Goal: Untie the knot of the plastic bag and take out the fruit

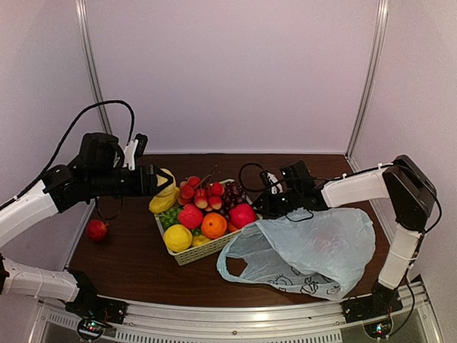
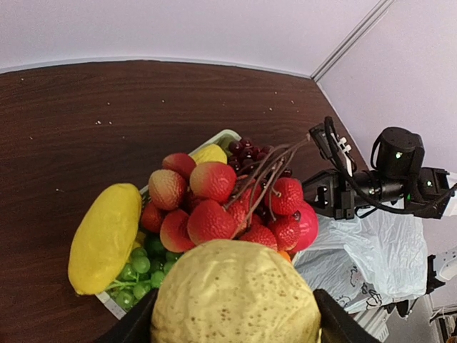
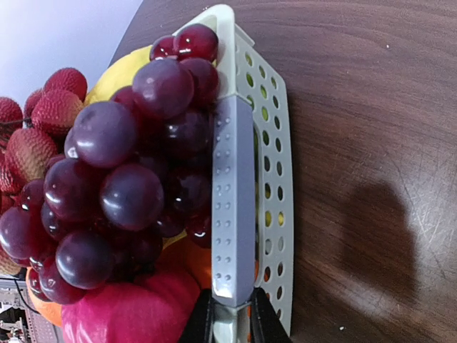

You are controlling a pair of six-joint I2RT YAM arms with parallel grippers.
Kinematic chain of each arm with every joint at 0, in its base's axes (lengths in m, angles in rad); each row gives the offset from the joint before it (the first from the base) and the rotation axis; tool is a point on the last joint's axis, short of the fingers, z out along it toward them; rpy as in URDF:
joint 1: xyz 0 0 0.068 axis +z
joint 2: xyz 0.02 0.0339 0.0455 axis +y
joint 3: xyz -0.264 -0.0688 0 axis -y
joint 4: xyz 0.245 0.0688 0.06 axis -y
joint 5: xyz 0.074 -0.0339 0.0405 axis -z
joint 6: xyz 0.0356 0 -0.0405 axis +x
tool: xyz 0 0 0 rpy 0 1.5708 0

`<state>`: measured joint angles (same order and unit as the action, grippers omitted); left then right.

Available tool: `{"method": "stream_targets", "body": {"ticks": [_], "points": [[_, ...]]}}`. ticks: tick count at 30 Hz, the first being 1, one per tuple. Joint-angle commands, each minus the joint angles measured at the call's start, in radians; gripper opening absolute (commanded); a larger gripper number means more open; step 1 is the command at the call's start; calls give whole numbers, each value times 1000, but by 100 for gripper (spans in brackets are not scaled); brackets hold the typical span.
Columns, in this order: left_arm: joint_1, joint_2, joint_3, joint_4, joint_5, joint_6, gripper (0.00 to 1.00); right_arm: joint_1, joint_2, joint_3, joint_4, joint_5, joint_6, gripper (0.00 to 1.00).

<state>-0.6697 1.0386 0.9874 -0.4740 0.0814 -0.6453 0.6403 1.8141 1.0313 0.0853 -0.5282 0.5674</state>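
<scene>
Left claw (image 2: 235, 323) gripping lumpy yellow fruit (image 2: 235, 286), right claw (image 3: 232, 325) pinching basket (image 3: 233, 179) rim.

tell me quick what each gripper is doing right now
left gripper: closed on the lumpy yellow lemon-like fruit.
right gripper: closed, apparently pinching the basket rim next to the purple grapes.

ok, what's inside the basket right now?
Piled in the basket: purple grapes, a red berry cluster, an orange, a lemon, a pink-red fruit, green grapes. Its floor and any lower fruit are covered. Left hand holds a lumpy yellow fruit at its edge.
</scene>
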Motion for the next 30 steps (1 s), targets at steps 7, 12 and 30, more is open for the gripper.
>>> {"method": "stream_targets", "body": {"ticks": [7,12,30], "points": [[5,-18,1,8,4,28,48,39,-83,-123,141,61,170,0],[10,-19,6,6,20,41,48,75,-151,-180,158,237,301,0],[24,-17,14,9,50,66,48,262,-191,-320,418,728,714,0]]}}
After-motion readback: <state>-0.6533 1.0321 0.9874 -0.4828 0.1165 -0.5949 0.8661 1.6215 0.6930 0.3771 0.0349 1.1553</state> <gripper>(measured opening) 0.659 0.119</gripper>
